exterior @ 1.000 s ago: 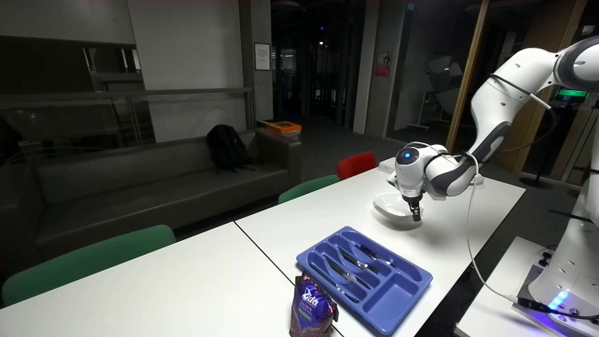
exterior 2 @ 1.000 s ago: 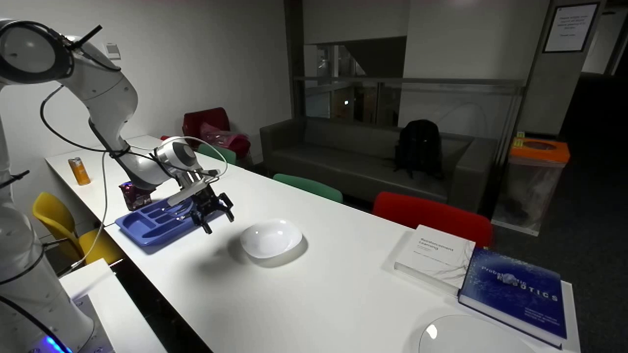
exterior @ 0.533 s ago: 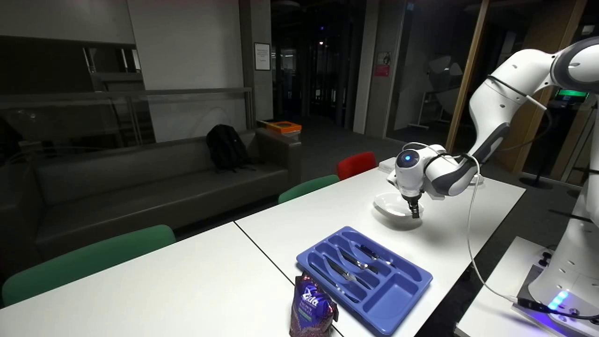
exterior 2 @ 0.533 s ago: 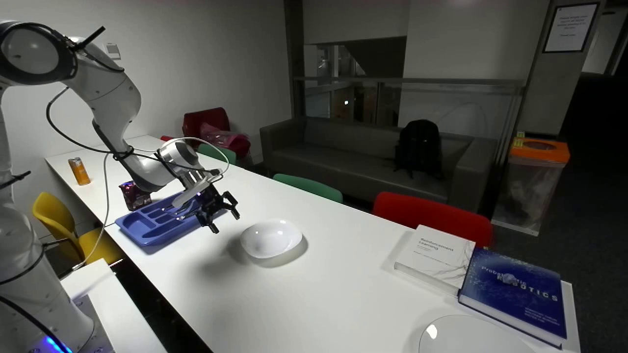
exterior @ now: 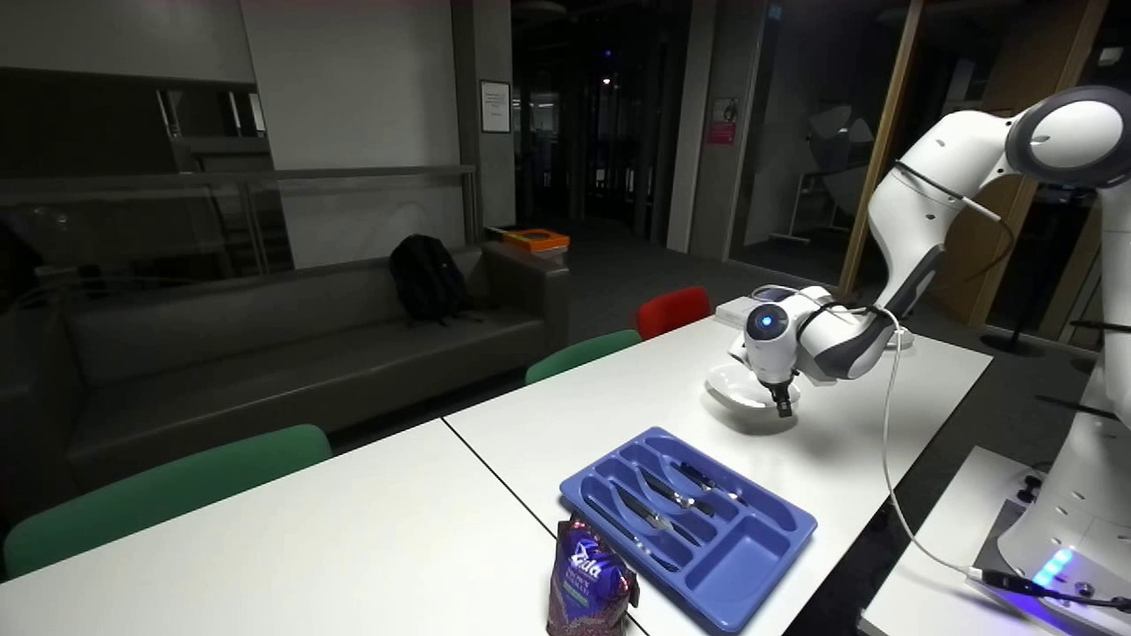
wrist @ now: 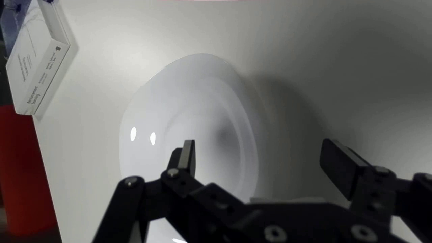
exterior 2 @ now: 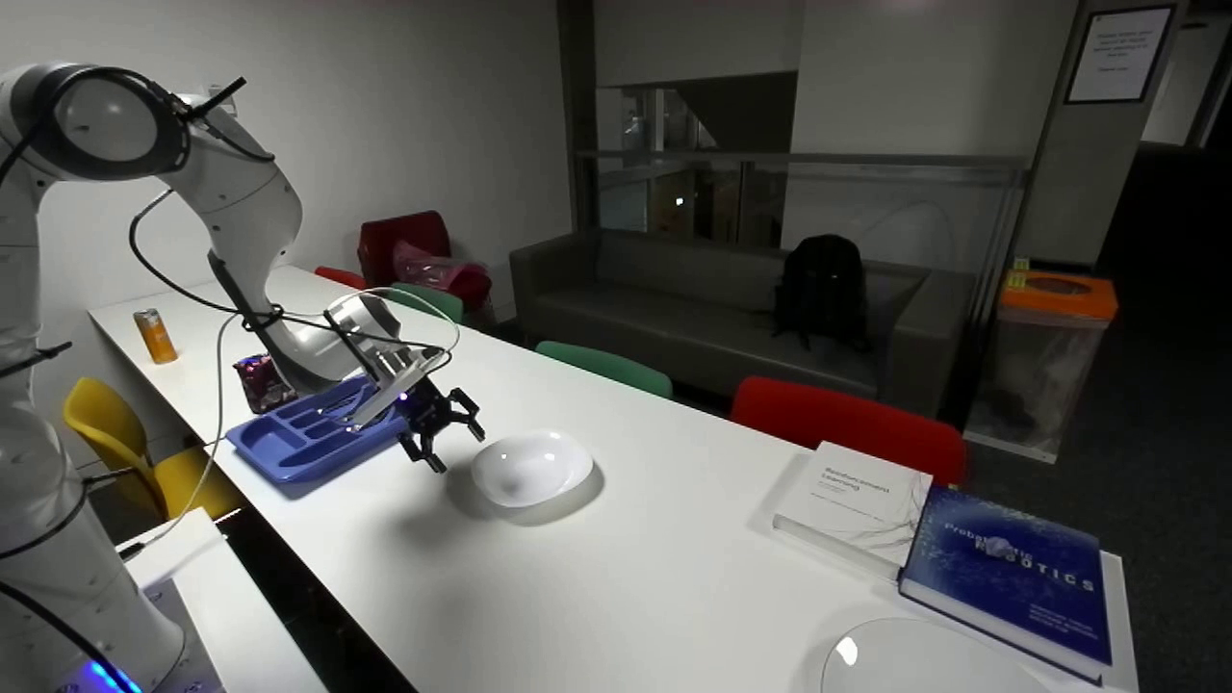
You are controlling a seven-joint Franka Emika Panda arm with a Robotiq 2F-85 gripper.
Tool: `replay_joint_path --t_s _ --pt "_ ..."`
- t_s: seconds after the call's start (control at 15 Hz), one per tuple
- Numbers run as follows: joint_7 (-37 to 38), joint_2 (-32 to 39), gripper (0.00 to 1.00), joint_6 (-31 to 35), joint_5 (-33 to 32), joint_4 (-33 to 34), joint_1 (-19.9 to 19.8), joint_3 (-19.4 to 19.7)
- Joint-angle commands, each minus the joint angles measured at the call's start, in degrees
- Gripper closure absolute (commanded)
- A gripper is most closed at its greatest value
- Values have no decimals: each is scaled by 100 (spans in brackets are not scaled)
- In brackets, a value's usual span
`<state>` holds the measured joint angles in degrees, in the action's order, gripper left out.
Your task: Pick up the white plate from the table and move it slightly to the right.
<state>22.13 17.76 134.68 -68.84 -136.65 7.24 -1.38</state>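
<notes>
The white plate point(exterior 2: 532, 470), a shallow bowl-like dish, rests upright on the white table point(exterior 2: 616, 597); it also shows in an exterior view point(exterior: 732, 385), partly behind my gripper. My gripper point(exterior 2: 458, 449) is open and empty, beside the plate on the side toward the blue tray, above the table. In the wrist view the plate point(wrist: 202, 98) lies below, and the spread jaws stand across its right rim: the left finger point(wrist: 189, 158) overlaps the plate's inside, the right finger point(wrist: 341, 168) is over bare table. I see no contact with the plate.
A blue cutlery tray point(exterior: 751, 556) with cutlery lies near the gripper, with a shiny purple bag point(exterior: 588, 583) by it. A white book point(exterior 2: 857, 500), a blue book point(exterior 2: 1001, 577) and a flatter white plate point(exterior 2: 924, 664) lie at the table's far end. An orange can point(exterior 2: 154, 337) stands opposite.
My gripper has moved toward the plate, away from the blue tray, and the arm's upper links have come lower. The gripper stays open. The plate has not moved.
</notes>
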Motion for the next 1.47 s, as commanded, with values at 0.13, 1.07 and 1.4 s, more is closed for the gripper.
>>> replay_joint_path --t_s 0.13,1.07,1.4 --pt "646 335 0 47 190 411 -173 8" --pt "757 440 0 53 107 481 -144 -13" --pt "1023 506 0 62 -68 630 -117 53"
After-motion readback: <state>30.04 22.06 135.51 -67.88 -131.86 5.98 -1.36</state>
